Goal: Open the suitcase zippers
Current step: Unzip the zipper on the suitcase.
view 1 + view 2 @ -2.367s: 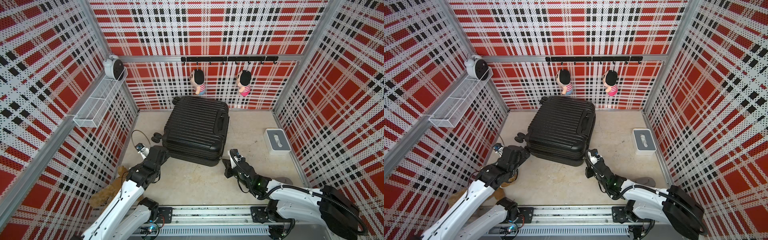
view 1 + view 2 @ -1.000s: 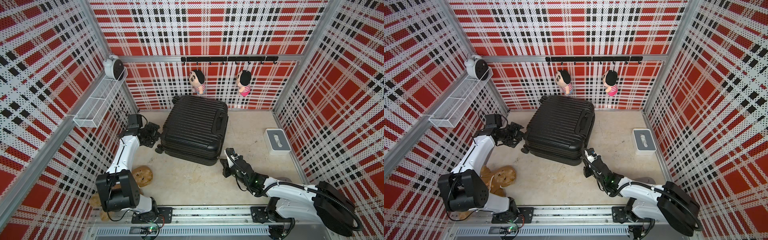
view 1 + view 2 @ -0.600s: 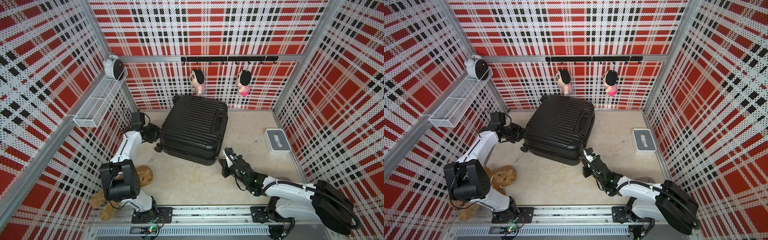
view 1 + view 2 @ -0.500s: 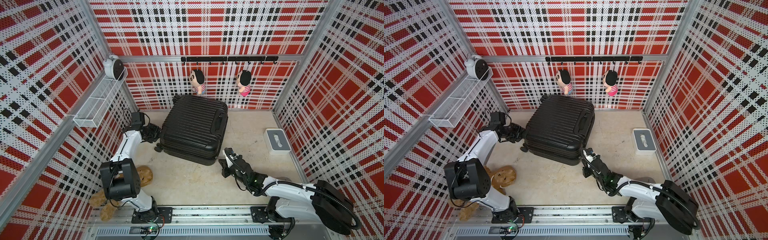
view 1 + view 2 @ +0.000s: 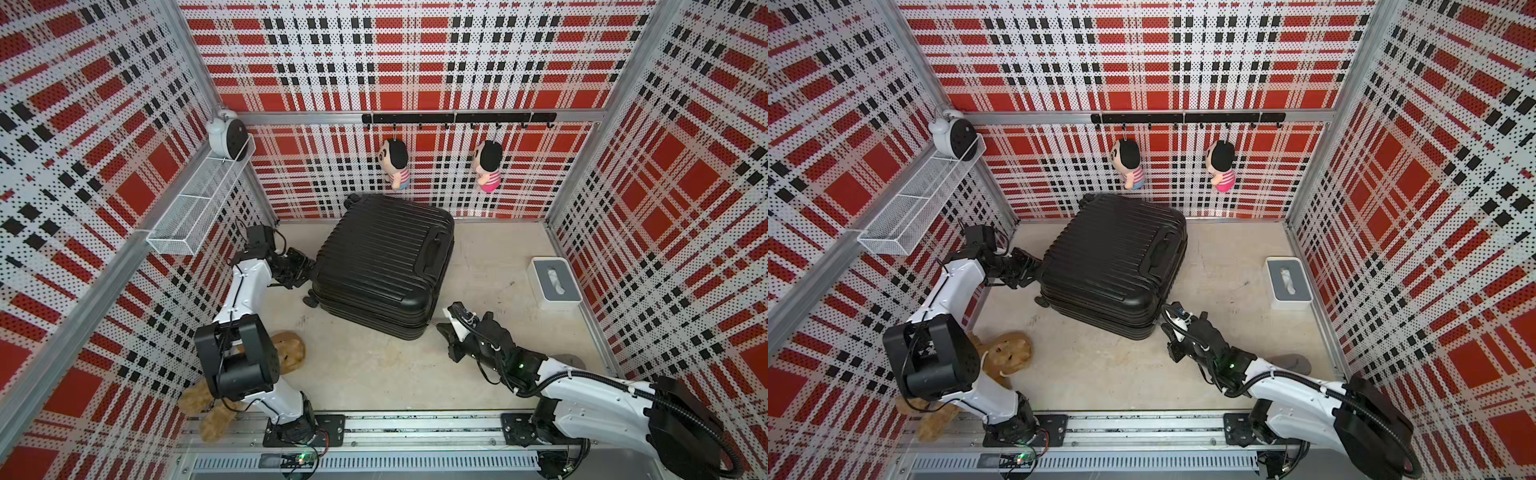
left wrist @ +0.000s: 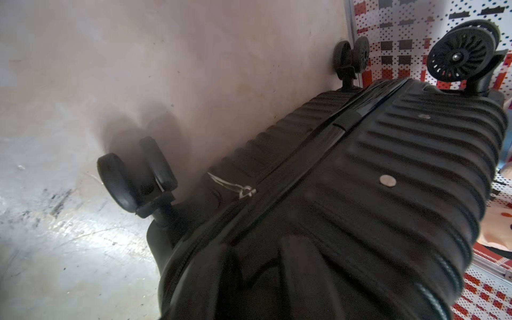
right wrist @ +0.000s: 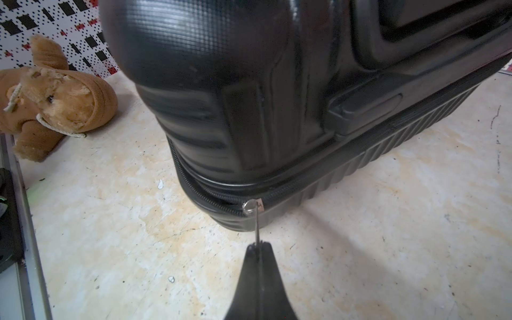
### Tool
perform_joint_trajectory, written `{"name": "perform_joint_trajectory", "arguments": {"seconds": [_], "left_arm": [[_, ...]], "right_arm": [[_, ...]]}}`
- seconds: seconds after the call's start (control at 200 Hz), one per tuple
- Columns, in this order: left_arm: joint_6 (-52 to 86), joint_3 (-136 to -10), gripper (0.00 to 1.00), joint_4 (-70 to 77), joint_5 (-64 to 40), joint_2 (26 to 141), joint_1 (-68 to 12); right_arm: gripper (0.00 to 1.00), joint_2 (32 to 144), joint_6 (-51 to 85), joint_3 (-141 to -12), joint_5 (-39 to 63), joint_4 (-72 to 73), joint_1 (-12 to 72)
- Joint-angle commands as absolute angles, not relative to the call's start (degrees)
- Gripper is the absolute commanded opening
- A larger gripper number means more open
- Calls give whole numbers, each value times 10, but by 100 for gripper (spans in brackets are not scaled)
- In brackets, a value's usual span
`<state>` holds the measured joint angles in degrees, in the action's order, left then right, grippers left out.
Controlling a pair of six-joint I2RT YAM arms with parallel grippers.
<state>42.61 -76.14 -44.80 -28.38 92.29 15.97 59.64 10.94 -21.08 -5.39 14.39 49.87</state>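
Brown fur marks the plush toy [image 5: 286, 353], which lies on the worktop [image 5: 374, 374] well off the near-left corner of the suitcase [image 5: 386, 257] and plays no part in the job. Further back on that side, the left claw [image 5: 305, 269] sits up against the suitcase's wheeled end. Its fingers stand partly apart, but I cannot tell whether they hold anything. Its wrist view shows wheels, worktop, ribbed shell, the seam and a scrap of white cord [image 6: 241, 191] at that seam.

The suitcase itself lies flat, broad ribbed side up, its 2 shell halves together. The zippers [image 7: 213, 201] run round the seam between those halves, low down near the worktop.

At the suitcase's near-right corner, the right claw [image 7: 259, 248] is pinched together on a thin metal pull [image 7: 257, 225]. The pull runs straight from the slider [image 7: 250, 207] to the fingertips.

The step in hand looks like drawing this slider round the corner, with the shell not yet parted. The next move calls for a pull along the track, following its curve. A pull straight away from the suitcase would likely only drag the case or slip the pull from the tips. The left arm seems placed to brace the case against that.

Right of the suitcase and well apart from it, a grey-and-white box [image 5: 555, 284] sits untouched.
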Motion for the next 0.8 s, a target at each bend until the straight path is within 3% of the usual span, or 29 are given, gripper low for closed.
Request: {"name": "perform_joint_trajectory", "arguments": {"seconds": [0.0,0.225,0.797], "left_arm": [[311,-767,0,-395,-242,900,189],[305,-779,0,-395,-248,916,191],[296,-792,0,-393,-248,946,202]], "right_arm": [[0,575,68,-228,-127,138,446],[0,630,67,-252,-79,133,328],[0,895,132,-432,13,211,167]]}}
